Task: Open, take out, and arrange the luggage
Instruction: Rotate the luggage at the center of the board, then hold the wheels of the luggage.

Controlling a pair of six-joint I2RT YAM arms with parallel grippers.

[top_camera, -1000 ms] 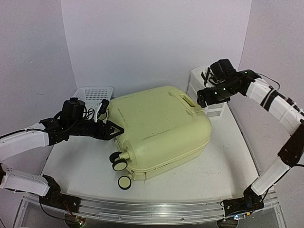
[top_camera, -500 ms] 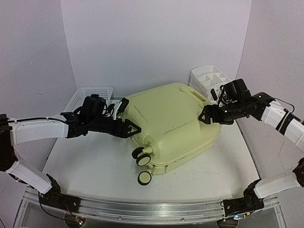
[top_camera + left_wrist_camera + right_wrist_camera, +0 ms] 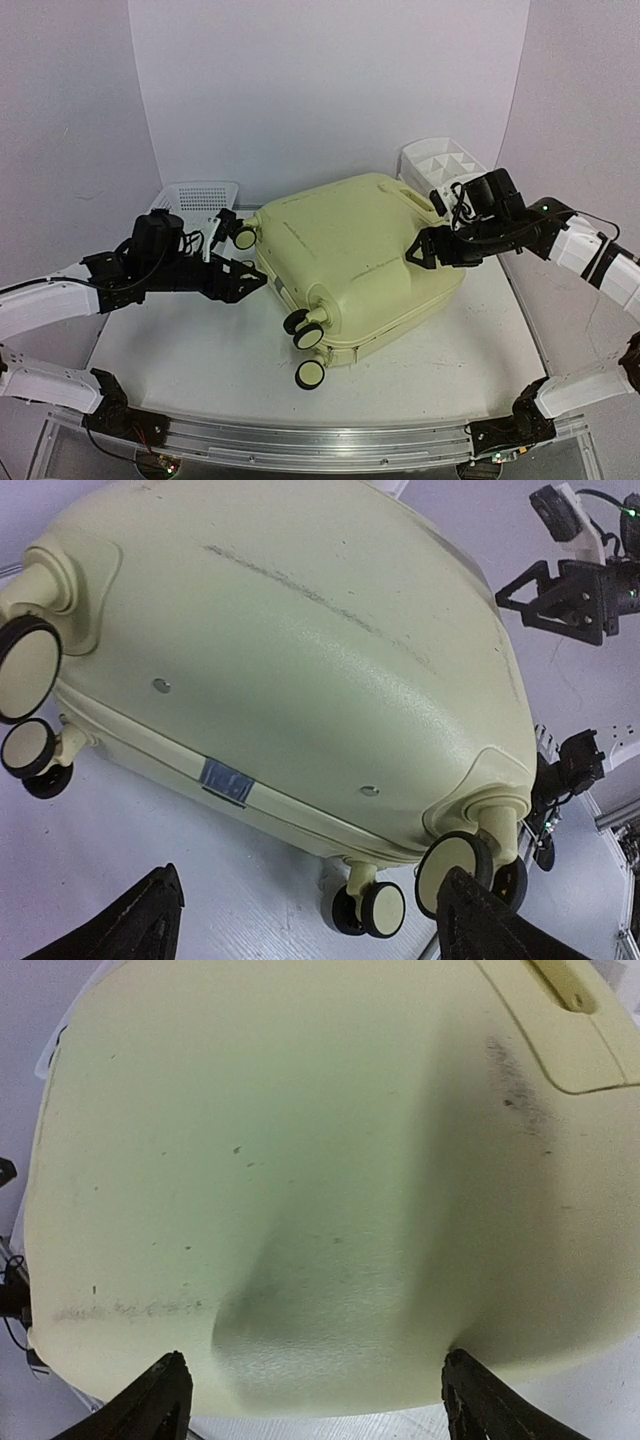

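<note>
luggage (image 3: 350,255) shut, inside hidden | left end effector (image 3: 245,284) spread | right end effector (image 3: 418,249) spread

White table (image 3: 470,365), surface w/ small dark specks. Luggage (image 3: 350,255) lies flat at centre, shut, wheels toward left side. Mesh basket (image 3: 195,193) at back left, drawer organizer (image 3: 447,160) at back right (contact w/ case: can't tell).

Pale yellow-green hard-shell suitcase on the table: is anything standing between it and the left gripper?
Nothing visible does. The open left gripper faces the suitcase's wheeled end, with only white tabletop between them.
</note>
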